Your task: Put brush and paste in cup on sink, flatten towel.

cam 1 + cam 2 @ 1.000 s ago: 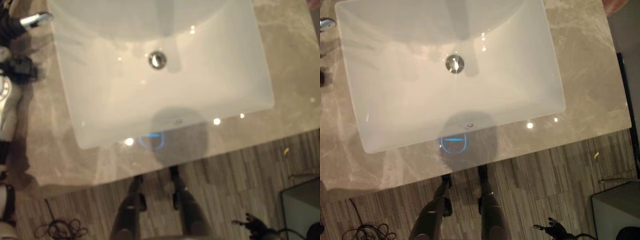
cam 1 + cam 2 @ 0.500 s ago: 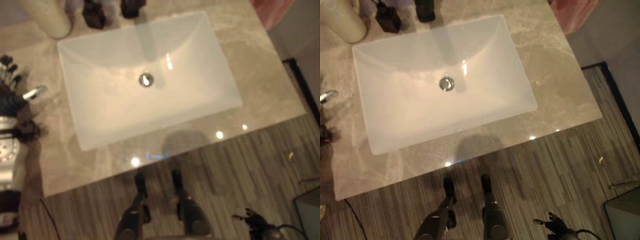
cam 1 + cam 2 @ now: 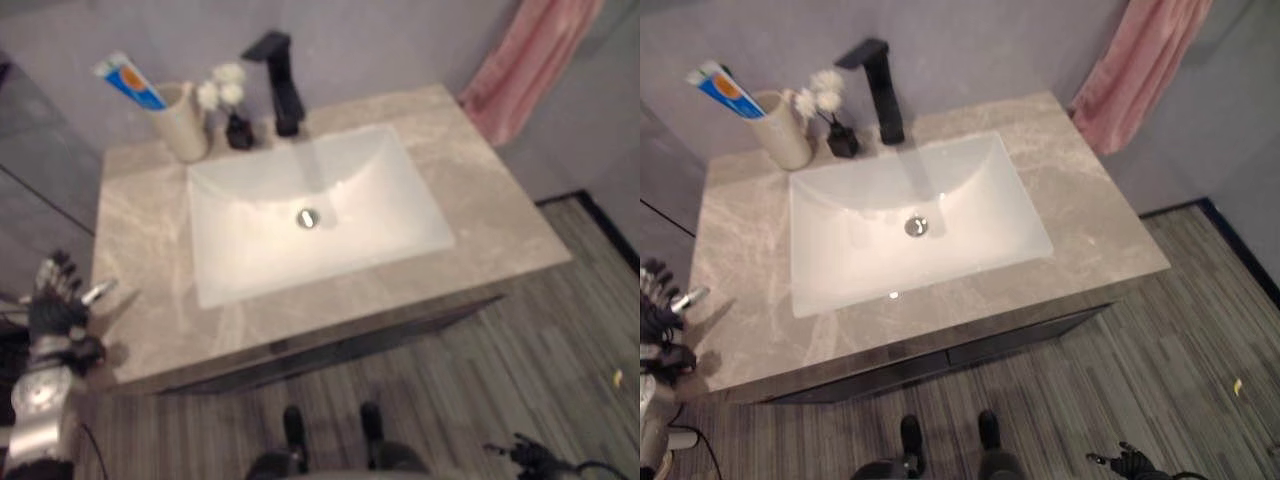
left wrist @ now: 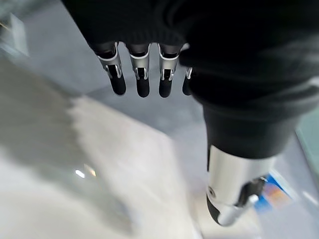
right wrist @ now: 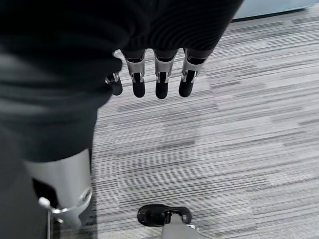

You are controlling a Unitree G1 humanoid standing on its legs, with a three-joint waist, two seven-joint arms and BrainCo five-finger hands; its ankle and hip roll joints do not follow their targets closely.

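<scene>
**Paste in the cup, towel not yet flattened**

The left hand (image 3: 55, 300) hangs off the near left corner of the marble counter (image 3: 1080, 215) with its fingers (image 4: 142, 79) straight and relaxed, grasping nothing. In the right wrist view the right hand (image 5: 157, 74) hangs low over the striped floor (image 5: 239, 139), fingers extended and empty as well.

The cream cup (image 3: 782, 130) stands at the back left of the counter, just beside a small dark vase of white flowers (image 3: 830, 115) and the black faucet (image 3: 880, 85). A blue and orange toothpaste tube (image 3: 725, 88) leans out of the cup. Whether a brush sits in there too cannot be told.

The white sink basin (image 3: 915, 215) looks empty. The pink towel (image 3: 1140, 65) hangs bunched against the wall beyond the counter's far right corner.

The cup step looks largely settled, so the towel seems to be next. That calls for raising the right hand from its low position, reaching up and across to the cloth, and spreading its folds.
</scene>
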